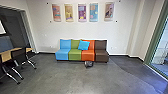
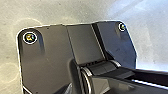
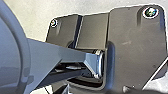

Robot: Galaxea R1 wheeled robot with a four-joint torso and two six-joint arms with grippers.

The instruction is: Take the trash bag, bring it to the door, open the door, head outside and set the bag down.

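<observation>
Fingers, both grippers: can't tell you whether spread or pressed together, or what they hold. Small dark bag [image 1: 88, 64], apparently the trash bag, on the floor ahead, well apart from you — at the foot of the orange seat [image 1: 88, 54]. Grey floor [image 1: 62, 77], smooth. Blue cushion [image 1: 84, 45] on the seat row; posters [image 1: 82, 12] above; green-framed glass [image 1: 155, 32] to your right.
</observation>
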